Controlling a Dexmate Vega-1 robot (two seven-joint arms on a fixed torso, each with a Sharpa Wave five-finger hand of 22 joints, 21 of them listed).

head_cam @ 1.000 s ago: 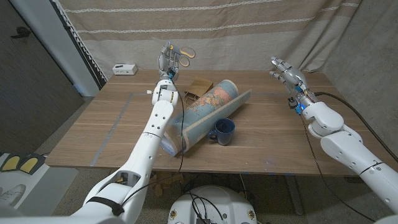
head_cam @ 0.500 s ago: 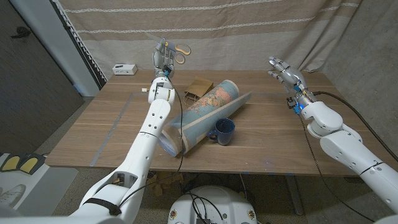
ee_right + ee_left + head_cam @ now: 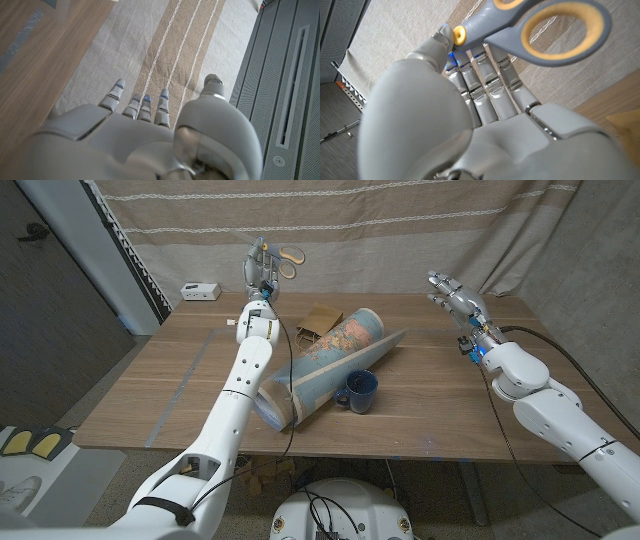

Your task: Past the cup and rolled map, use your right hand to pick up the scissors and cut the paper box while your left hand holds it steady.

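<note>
Overhead, I count one dark blue ceramic cup (image 3: 357,391), one rolled map printed with a globe pattern (image 3: 327,362), one small brown paper box (image 3: 320,319) behind the roll, and one pair of grey-and-yellow-handled scissors (image 3: 287,261). My left hand (image 3: 260,270) is raised above the table's far edge, pinching the scissors near their pivot, the handles sticking out to the right. My right hand (image 3: 448,290) hangs off to the side, fingers apart, holding nothing. On the left wrist camera the scissors' handle loop (image 3: 559,31) sits just past my fingertips (image 3: 470,55). The right wrist camera shows that hand's fingers (image 3: 142,107) straight and slightly spread in front of the striped curtain.
</note>
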